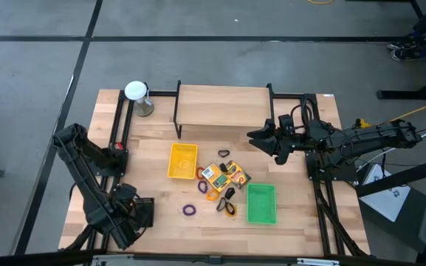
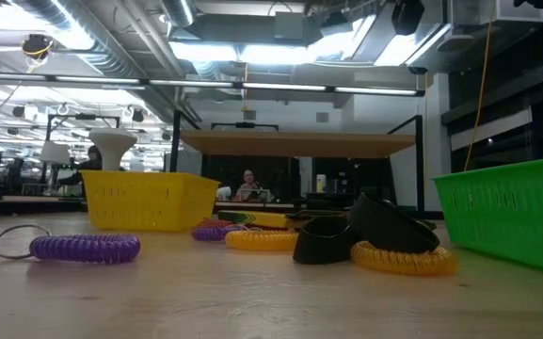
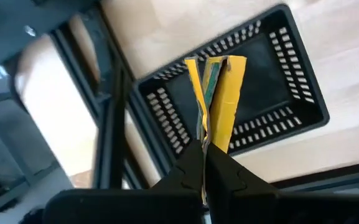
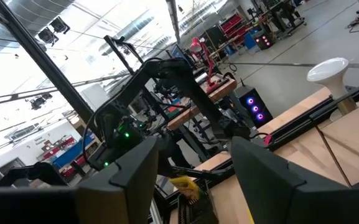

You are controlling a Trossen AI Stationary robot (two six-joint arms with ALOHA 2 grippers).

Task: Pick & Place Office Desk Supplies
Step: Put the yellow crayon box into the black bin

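Note:
My left gripper (image 3: 204, 167) is at the table's near-left corner (image 1: 135, 210), shut on a small yellow printed box (image 3: 215, 93) above the black tray (image 3: 279, 127). More yellow boxes (image 1: 224, 176) lie mid-table with orange rings (image 1: 227, 207), a purple ring (image 1: 189, 210) and black clips (image 1: 229, 193). The low view shows the purple ring (image 2: 85, 248), an orange ring (image 2: 403, 257) and a black clip (image 2: 327, 241) flat on the wood. My right gripper (image 1: 260, 140) hangs open above the table's right half, touching nothing; its fingers (image 4: 135, 171) stand about half open. My left gripper pinches the yellow box between its two fingers (image 3: 188, 168) at the box's near end (image 3: 205, 138). The box is seen edge-on and sticks out straight past the fingertips. It is lifted clear, above the inside of the black tray.
A yellow tray (image 1: 182, 160) sits left of the pile and a green tray (image 1: 261, 203) right of it. A grey cylinder with a white round top (image 1: 137, 96) stands at the far left, beside a raised wooden shelf (image 1: 224, 107). A black frame rims the table.

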